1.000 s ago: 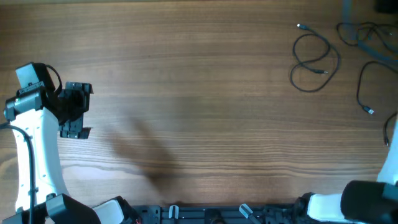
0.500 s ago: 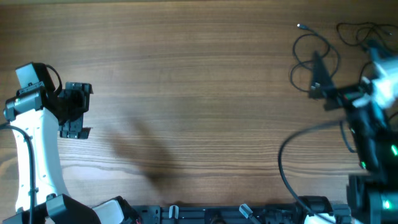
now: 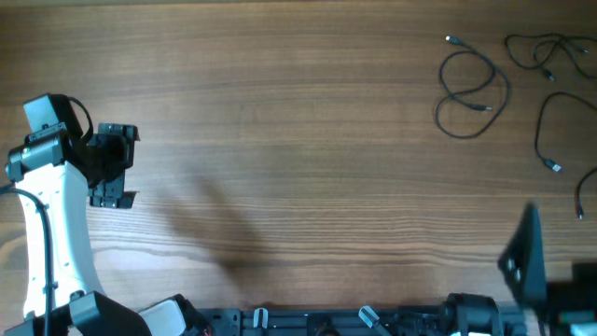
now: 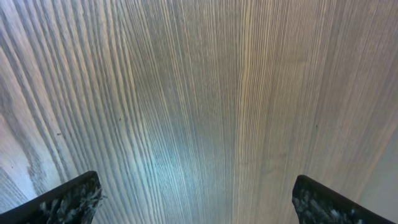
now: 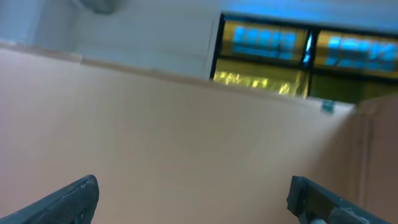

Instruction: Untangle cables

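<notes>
Left gripper (image 3: pixel 117 165) hovers at the left edge, jaws spread wide, empty. Right gripper (image 5: pixel 193 198), at the near right corner, tilts upward, likewise.

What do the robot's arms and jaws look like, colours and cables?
The left arm has a white shell, black joints and a black cable alongside; the left gripper is black with blocky jaws. The right arm is blurred at the frame edge: a dark segment and some white. Its jaws look black.
</notes>
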Motion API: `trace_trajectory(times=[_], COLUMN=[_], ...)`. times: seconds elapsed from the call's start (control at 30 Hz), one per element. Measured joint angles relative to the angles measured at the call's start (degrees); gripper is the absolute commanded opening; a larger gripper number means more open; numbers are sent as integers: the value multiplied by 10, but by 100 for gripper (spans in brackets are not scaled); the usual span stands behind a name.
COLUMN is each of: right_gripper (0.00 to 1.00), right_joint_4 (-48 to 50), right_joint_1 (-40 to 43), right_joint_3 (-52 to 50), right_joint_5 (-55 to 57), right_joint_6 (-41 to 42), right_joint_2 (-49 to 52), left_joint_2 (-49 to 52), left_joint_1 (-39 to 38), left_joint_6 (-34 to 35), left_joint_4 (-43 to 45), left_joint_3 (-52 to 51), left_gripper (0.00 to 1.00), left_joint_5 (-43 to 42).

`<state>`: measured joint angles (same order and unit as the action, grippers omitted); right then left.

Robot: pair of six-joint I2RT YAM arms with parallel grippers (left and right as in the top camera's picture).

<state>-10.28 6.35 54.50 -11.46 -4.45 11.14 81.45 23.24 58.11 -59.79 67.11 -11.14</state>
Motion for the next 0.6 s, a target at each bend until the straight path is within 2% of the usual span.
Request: trace_trajectory(times=[0.27, 0.6], right_gripper=[100, 100], right_joint_4=[-48, -73], right_joint_1=[2, 2], right_joint_3=[-1, 0], right_joint_5=[0, 0], right_joint_6=[0, 0], right_joint_2=[-99, -100], left_joint_2=[0, 0], left_joint_1=[0, 0], left_joint_6=[0, 0], left_joint_4=[0, 0], left_joint_3=[0, 0], left_gripper=[100, 100], left_joint_5=[0, 0])
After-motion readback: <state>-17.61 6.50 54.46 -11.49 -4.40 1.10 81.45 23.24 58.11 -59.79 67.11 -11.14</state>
